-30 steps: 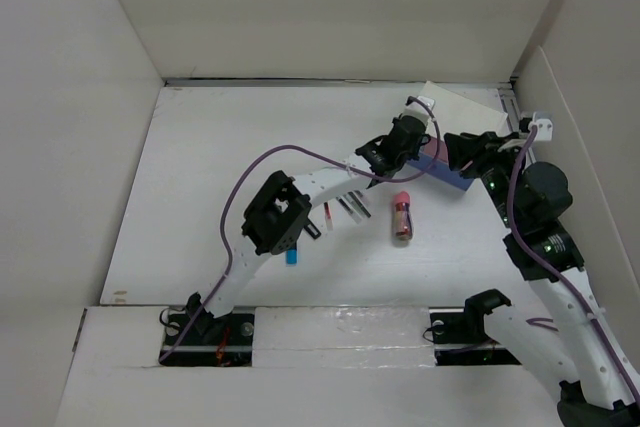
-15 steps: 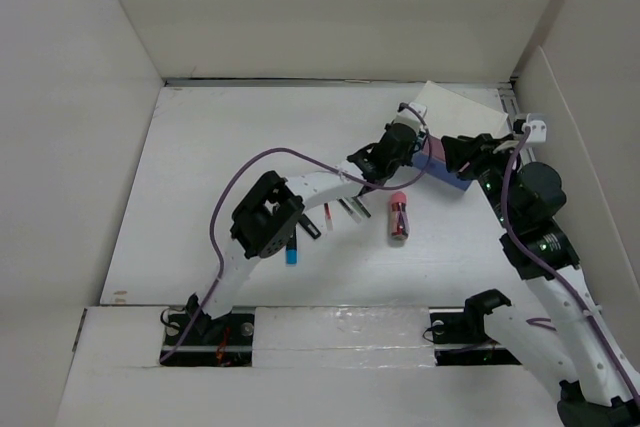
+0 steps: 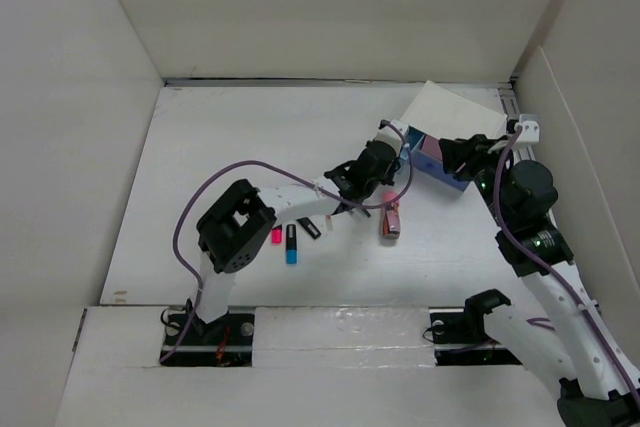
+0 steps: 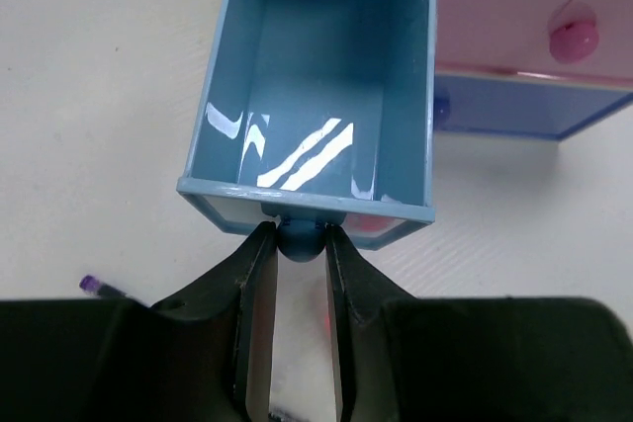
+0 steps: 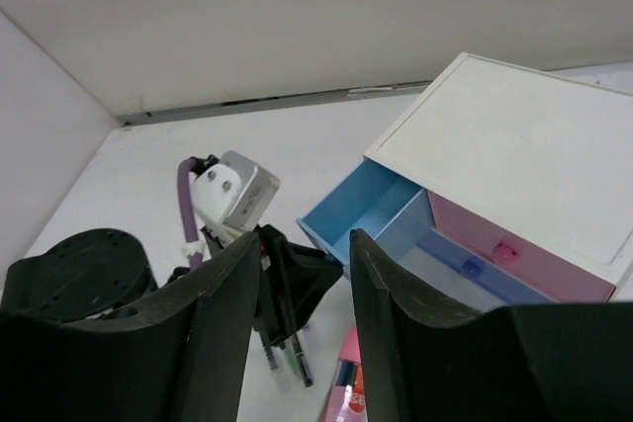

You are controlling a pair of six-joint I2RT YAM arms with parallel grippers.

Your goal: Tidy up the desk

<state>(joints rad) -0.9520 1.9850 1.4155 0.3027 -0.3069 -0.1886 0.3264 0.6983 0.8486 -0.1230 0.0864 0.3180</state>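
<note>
My left pincer is narrowed onto the round knob of the blue drawer, with a finger touching it on each side. The drawer stands drawn out of the white drawer box, which sits right of centre in the overhead frame. Beside the blue drawer in the wrist view is a shut pink drawer. My right pincer is wide and holds nothing, poised close by the box. The counter fills the middle of the overhead frame, walled by white panels. A pink-capped tube lies just below the left pincer there. A small pink piece and a blue piece lie side by side at lower centre-left.
</note>
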